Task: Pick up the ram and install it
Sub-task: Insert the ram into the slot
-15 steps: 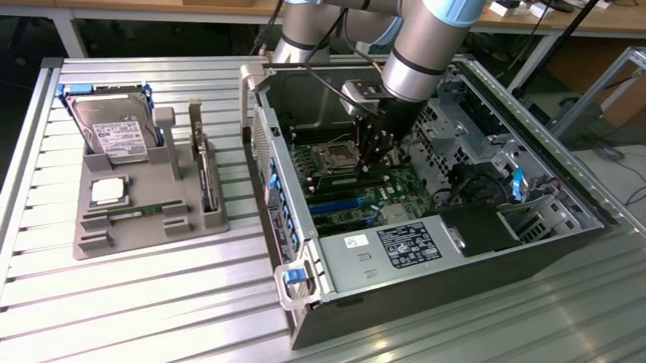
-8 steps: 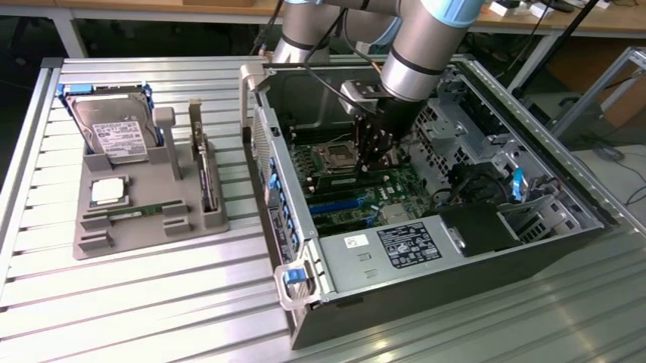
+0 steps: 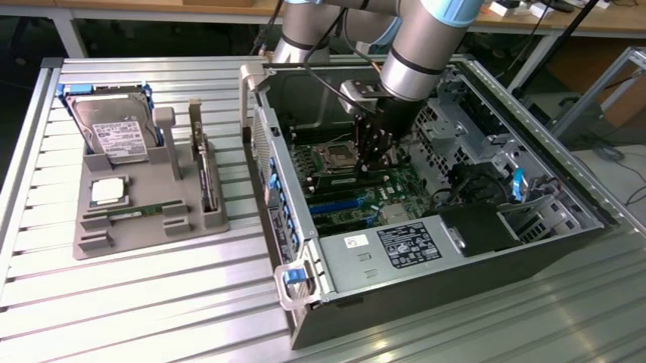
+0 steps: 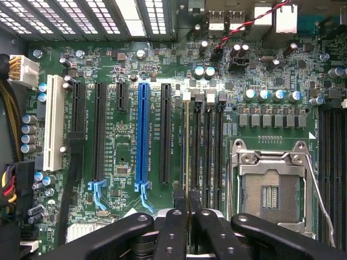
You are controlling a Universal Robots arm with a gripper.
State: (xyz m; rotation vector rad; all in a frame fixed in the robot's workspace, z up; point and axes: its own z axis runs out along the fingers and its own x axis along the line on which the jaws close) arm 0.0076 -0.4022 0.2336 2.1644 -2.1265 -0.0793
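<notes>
My hand (image 4: 187, 216) grips the ram (image 4: 187, 157) edge-on, held vertical above its motherboard slot (image 4: 187, 142) so it seats squarely.

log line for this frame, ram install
gripper: shut on ram | ram: edge-on over memory slots beside CPU socket | seated: cannot tell

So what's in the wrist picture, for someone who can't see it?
Black jaws grip a thin ram stick seen edge-on, standing in the row of black memory slots on a green motherboard. An empty silver processor socket lies beside the slots, and a blue slot on their other side.
</notes>
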